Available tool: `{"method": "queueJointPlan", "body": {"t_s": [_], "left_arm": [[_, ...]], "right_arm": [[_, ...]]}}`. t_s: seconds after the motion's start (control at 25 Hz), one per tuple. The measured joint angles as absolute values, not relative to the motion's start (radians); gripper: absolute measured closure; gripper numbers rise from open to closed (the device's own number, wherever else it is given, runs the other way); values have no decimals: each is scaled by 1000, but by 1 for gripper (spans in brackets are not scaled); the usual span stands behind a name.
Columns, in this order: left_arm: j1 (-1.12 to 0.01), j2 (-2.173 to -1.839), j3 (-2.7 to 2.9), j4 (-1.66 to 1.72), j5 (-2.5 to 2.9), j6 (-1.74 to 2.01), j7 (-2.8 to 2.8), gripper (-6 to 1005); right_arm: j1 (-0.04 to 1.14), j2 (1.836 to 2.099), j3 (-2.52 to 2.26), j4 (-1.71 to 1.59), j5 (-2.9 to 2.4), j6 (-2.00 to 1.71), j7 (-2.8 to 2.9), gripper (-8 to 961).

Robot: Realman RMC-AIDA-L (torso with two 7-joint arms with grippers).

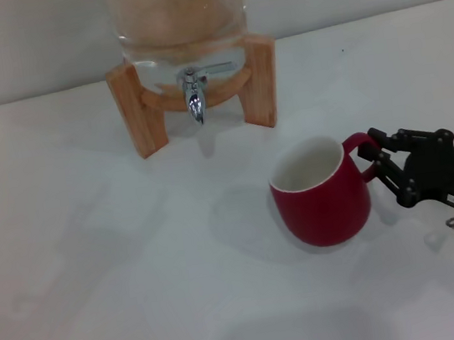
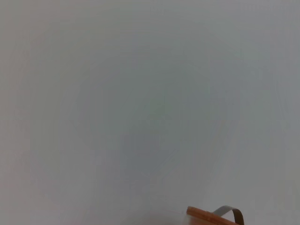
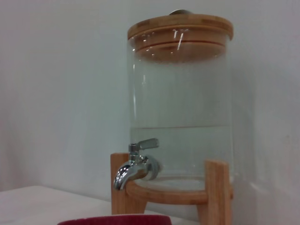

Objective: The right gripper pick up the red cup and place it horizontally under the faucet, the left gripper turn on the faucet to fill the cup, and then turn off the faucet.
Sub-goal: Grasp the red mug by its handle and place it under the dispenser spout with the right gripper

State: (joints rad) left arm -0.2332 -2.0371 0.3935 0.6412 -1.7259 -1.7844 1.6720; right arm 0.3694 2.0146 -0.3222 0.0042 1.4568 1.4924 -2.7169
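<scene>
The glass dispenser jar (image 1: 178, 16) sits on its wooden stand (image 1: 135, 107), about a third full of water, its bamboo lid (image 3: 180, 29) on. The red cup (image 1: 323, 194) is held at a tilt in front of the stand and off to the right, well apart from it. The right gripper (image 1: 375, 158) is at the cup's loop handle (image 1: 361, 145), fingers clenched around it. The faucet (image 1: 194, 97) pokes out of the jar's base, lever untouched. The cup looks stiff, glazed, slippery and breakable; the handle is probably the surest hold. The left gripper is unseen.
</scene>
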Motion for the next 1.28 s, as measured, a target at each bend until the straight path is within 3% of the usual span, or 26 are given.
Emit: {"method": "queueJointPlan", "body": {"t_s": [0.44, 1.28], "left_arm": [[-229, -2037, 393, 641, -1726, -1787, 1672, 125], [-227, -2037, 395, 641, -1723, -1790, 1672, 125]], "right_arm": [[457, 2029, -330, 63, 1456, 1412, -2767, 802], [529, 2028, -321, 101, 1463, 1308, -2760, 803]]}}
